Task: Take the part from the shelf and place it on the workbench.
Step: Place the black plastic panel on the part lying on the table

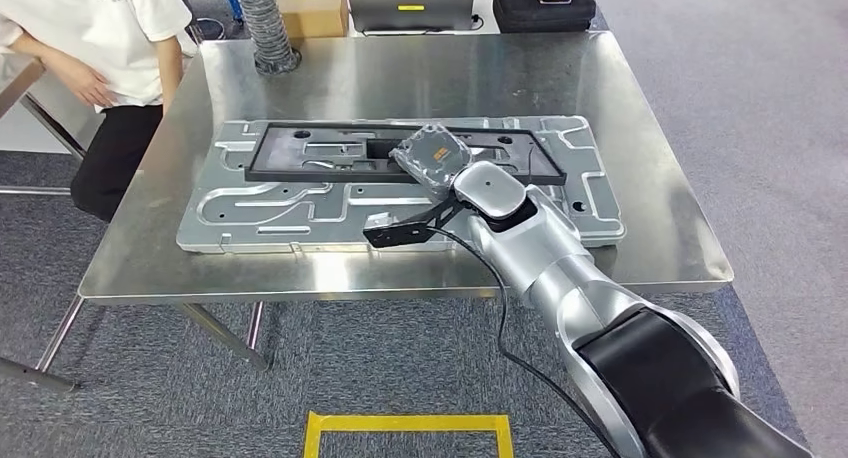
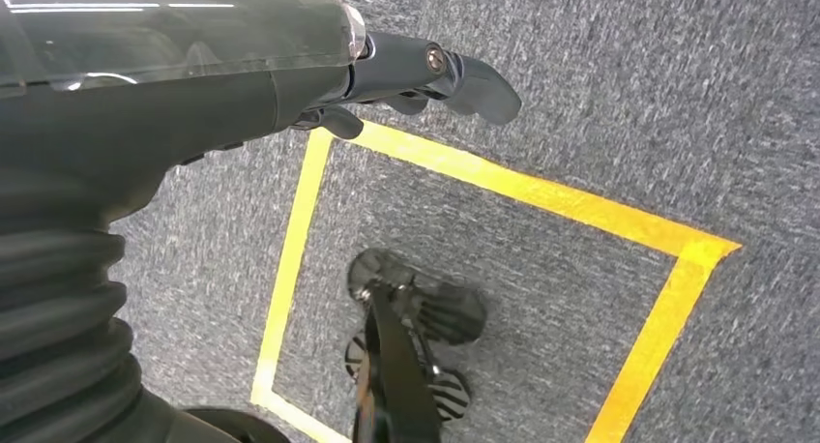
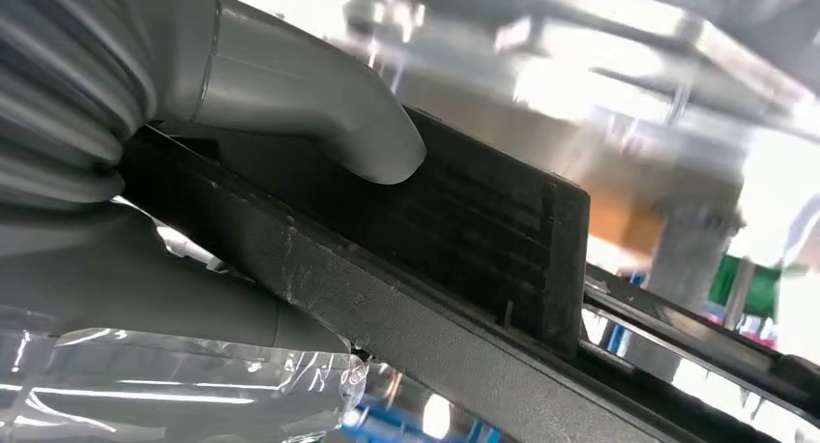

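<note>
Right hand (image 1: 432, 156) gripping black part (image 1: 300, 153)

Even, bright overhead light fills the head view; the steel tabletop (image 1: 640, 158) carries soft glare and faint reflections. In the right wrist view the background is blown out and blurred. The carpet (image 2: 600, 85) looks smeared.

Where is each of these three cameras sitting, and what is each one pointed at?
Head view: high on the robot, looking down at the steel table; the right arm reaches in.
Left wrist view: behind the left robot hand, looking at carpet and yellow tape.
Right wrist view: behind the right robot hand, which grips the black frame.
Head and right wrist views share that frame.
</note>
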